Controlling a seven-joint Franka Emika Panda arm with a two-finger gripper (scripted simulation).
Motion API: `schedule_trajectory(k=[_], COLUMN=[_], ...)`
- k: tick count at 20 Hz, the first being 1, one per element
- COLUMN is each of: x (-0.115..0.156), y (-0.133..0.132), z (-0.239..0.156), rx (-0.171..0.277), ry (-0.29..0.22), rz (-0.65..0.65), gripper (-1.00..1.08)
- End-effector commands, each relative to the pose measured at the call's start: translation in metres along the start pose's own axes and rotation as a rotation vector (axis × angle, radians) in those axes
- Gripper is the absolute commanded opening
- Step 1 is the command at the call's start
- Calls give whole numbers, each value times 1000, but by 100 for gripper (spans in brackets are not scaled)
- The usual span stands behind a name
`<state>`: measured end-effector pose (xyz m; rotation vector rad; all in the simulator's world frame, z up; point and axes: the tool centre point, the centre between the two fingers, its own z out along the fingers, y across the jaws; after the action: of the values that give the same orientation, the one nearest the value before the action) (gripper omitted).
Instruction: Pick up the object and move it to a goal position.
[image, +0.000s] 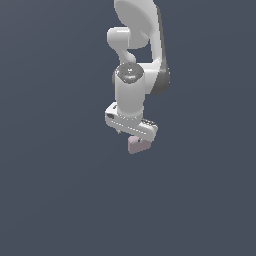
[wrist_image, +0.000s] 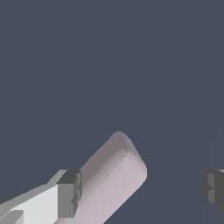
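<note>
You'll find nothing to read here: no text, label, brand, number or sign shows on any surface in either the exterior or wrist view.

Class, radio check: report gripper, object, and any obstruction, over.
Gripper open, fingers wide apart. Pinkish-mauve block beside one finger pad, gap to the other; directly under the hand in the exterior view. No obstruction visible.

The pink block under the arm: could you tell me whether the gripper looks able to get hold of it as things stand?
Probably yes. The gripper is open and the pink block lies between its fingers, right beside one of them, with nothing else in between.
</note>
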<state>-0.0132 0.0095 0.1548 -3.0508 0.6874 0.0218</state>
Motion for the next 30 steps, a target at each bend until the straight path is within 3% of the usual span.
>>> schedule_trajectory(k=[1, 30], x=[-3, -39], y=[-3, -32], z=[1, 9], rx=[-1, -5], ry=[1, 18], rz=[60, 690], gripper=[100, 100])
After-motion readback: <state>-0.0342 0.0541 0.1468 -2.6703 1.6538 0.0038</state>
